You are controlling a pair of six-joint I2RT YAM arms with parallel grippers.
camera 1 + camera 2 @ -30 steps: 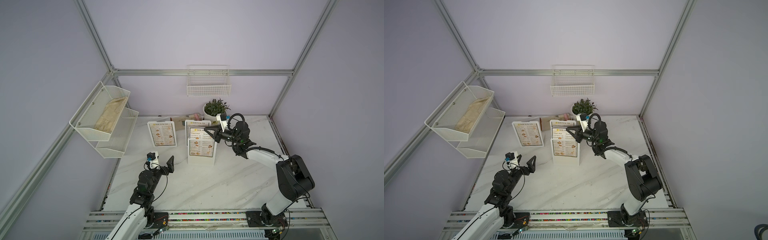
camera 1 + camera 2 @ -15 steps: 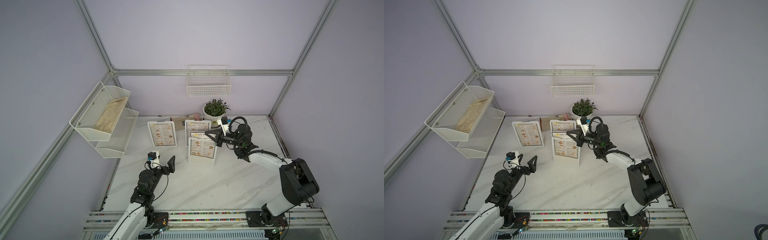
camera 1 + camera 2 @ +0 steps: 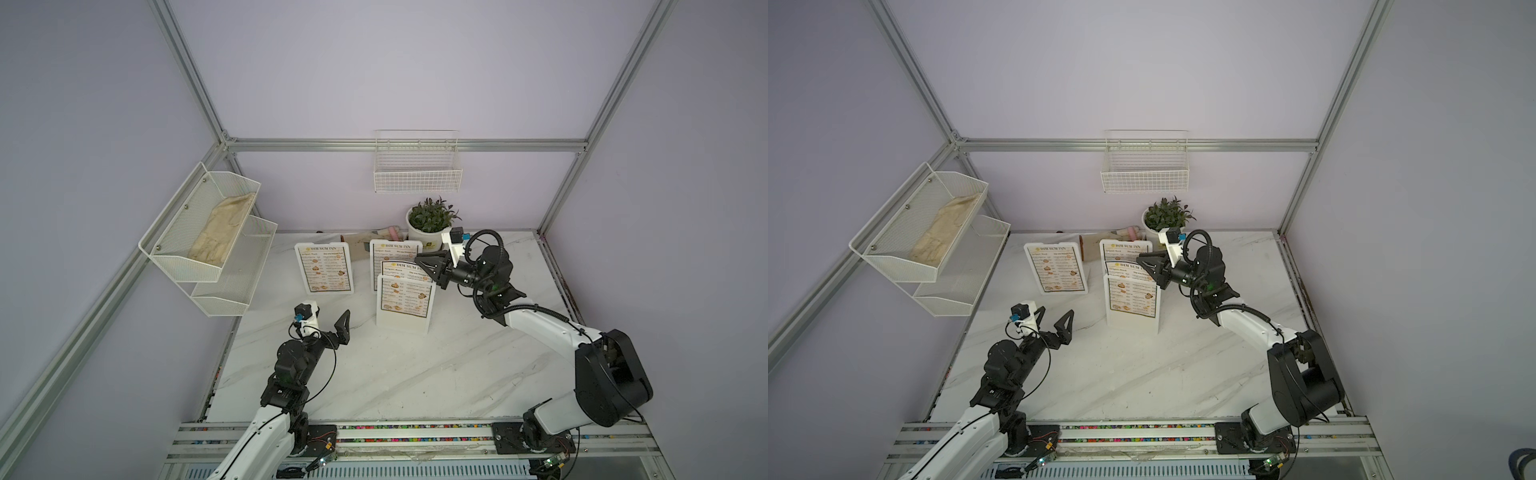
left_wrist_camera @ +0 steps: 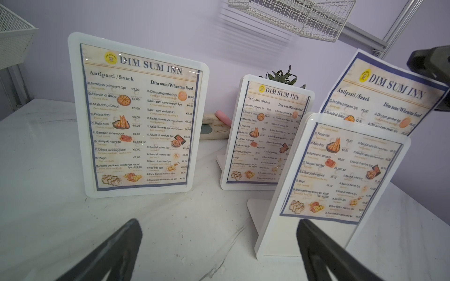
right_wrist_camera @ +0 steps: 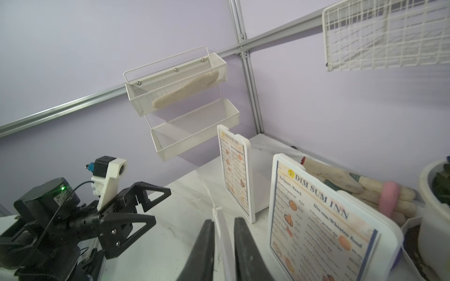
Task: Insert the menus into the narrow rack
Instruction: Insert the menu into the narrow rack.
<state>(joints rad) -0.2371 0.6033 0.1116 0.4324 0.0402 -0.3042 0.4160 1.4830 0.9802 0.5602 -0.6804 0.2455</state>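
Paper first: found the third menu (image 3: 405,269) only part-way down the slot of the front rack (image 3: 402,326), heading band standing proud and skewed against the rack's edges. Noted the front rack upright near the middle of the marble bench (image 3: 374,374). Found the left menu (image 3: 325,268) and rear menu (image 3: 388,252) fully seated in their own racks. Observed the right pincer (image 3: 422,262) at the loose sheet's upper corner, jaws nearly together and straddling the thin edge; cannot tell whether the pads press on it. Observed the left pincer (image 3: 1055,316) spread wide, empty, hovering above the bench short of the racks. Judged the step in hand as final seating. Recommend squaring the sheet with the slot walls first, then pressing straight down on the top edge in short strokes to avoid a buckle. Advise steadying the rack with the idle pincer against tipping.
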